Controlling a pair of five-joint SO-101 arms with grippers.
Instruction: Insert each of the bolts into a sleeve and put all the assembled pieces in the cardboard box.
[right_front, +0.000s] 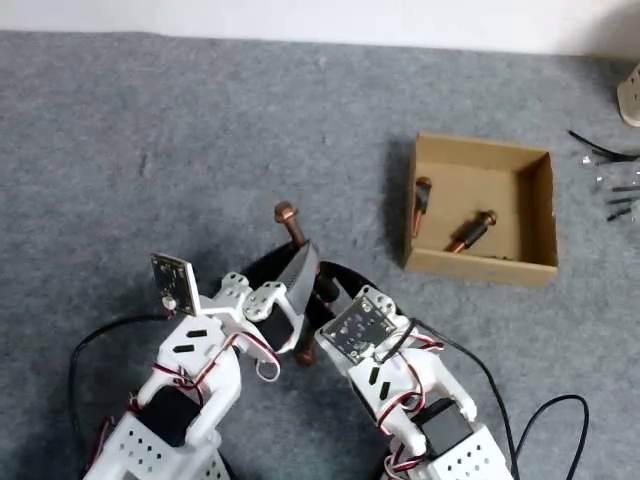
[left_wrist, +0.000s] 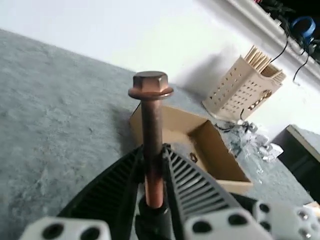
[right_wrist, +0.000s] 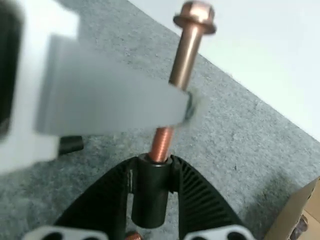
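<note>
A copper bolt (right_front: 290, 225) (left_wrist: 151, 130) stands upright with my left gripper (right_front: 298, 262) (left_wrist: 152, 150) shut on its shank below the hex head. Its lower end sits in the top of a black sleeve (right_wrist: 151, 195) (right_front: 322, 292), and my right gripper (right_wrist: 152, 162) is shut on that sleeve. In the right wrist view the bolt (right_wrist: 189, 47) rises out of the sleeve, and the left gripper's pale finger (right_wrist: 110, 105) crosses in front of it. The cardboard box (right_front: 480, 268) (left_wrist: 215, 150) lies to the right and holds two assembled pieces (right_front: 472, 232) (right_front: 421, 205).
Grey carpet covers the table. A small black piece (right_wrist: 70, 145) lies on the carpet near the grippers. Loose black and metal parts (right_front: 610, 185) lie at the far right, beside a beige perforated holder (left_wrist: 240, 87). Black cables (right_front: 530, 410) trail by the arm bases.
</note>
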